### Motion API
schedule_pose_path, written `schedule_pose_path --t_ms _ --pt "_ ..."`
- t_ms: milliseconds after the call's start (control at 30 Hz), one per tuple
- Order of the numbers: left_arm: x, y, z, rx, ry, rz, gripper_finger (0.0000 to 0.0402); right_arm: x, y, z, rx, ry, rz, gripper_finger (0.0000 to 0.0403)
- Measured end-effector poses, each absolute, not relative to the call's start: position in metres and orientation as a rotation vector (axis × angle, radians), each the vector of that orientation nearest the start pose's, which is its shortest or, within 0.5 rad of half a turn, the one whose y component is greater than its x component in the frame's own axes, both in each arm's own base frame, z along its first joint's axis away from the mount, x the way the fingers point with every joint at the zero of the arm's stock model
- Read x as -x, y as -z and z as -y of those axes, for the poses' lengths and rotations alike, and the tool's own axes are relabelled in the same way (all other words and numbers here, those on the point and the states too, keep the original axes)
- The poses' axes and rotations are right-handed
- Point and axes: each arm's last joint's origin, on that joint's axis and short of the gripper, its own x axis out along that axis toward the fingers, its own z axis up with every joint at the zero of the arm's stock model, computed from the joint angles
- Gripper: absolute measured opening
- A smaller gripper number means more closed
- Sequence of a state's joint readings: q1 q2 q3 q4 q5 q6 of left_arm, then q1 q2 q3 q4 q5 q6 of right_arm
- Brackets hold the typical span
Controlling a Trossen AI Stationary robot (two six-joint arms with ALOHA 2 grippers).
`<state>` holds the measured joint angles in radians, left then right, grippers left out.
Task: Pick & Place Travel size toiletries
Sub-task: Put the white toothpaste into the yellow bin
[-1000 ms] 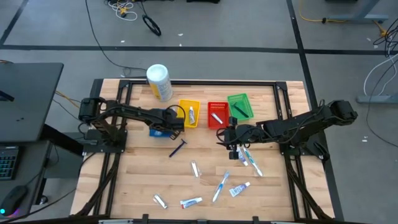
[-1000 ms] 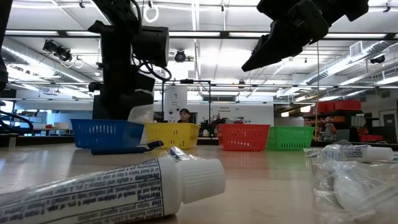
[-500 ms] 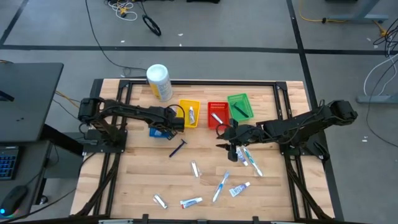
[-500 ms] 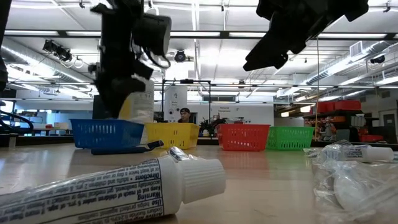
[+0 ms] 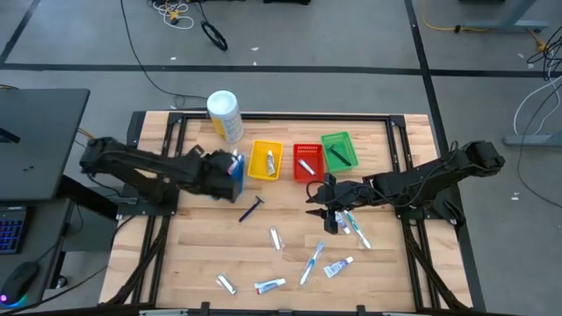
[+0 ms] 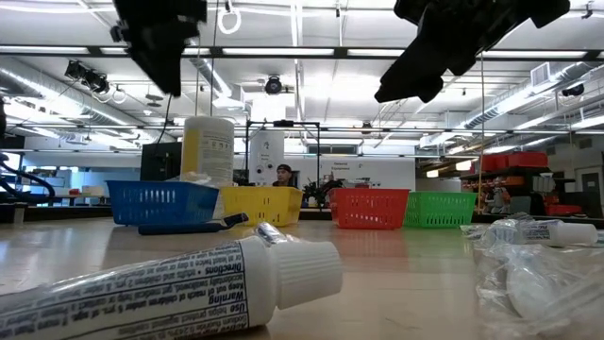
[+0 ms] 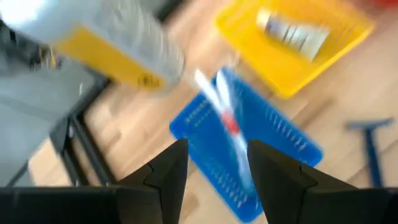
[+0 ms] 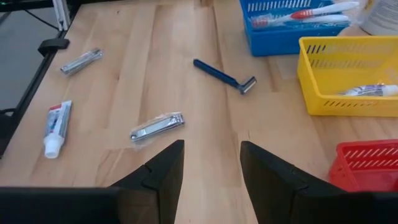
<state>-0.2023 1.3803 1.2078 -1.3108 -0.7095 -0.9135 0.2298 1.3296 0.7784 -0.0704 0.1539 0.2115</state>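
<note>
My left gripper point(image 5: 224, 168) point(image 7: 214, 171) is open and empty, just above the blue basket point(image 7: 249, 143), where a white-and-red toothbrush point(image 7: 225, 121) lies. My right gripper point(image 5: 320, 197) point(image 8: 211, 168) is open and empty above the table's middle right, beside a toothbrush and a toothpaste tube. A blue razor point(image 5: 251, 209) point(image 8: 224, 76) lies flat on the table between the two arms. A toothpaste tube point(image 5: 270, 161) lies in the yellow basket point(image 5: 266, 149). More tubes point(image 5: 270, 284) point(image 5: 338, 267) and a toothbrush point(image 5: 312, 262) lie near the front edge.
A red basket point(image 5: 306, 151) and a green basket point(image 5: 339, 139) stand in the far row; the green one holds a dark razor. A white-and-yellow canister point(image 5: 224, 116) stands at the far left. A wrapped nail clipper point(image 8: 157, 126) and a silver packet point(image 8: 81, 60) lie on the table.
My left gripper has risen higher above the blue basket. The blue basket has stayed in place. My right gripper has hardly moved.
</note>
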Motion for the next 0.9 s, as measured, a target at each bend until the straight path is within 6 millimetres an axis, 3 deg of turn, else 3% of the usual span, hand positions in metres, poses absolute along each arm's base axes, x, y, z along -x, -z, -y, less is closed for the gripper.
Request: schedule_pose_path --t_ms 167,433,700,900 --pt "-0.222 -0.291 0.055 0.053 -0.813 -0.848 0.0173 -0.270 -0.227 -0.059 -0.021 -0.031 -0.606 0.0167" --pt "-0.242 -0.274 0.094 -0.034 -0.408 -0.745 0.0173 -0.270 -0.228 -0.059 -0.017 -0.034 -0.597 0.0167" --pt "-0.268 -0.302 0.114 0.055 -0.060 -0.453 0.0173 -0.271 -0.229 -0.059 0.048 -0.054 -0.584 0.0167" --pt "-0.273 -0.304 0.124 0.144 -0.025 -0.390 0.0173 -0.271 -0.229 -0.059 0.045 -0.054 -0.584 0.0167"
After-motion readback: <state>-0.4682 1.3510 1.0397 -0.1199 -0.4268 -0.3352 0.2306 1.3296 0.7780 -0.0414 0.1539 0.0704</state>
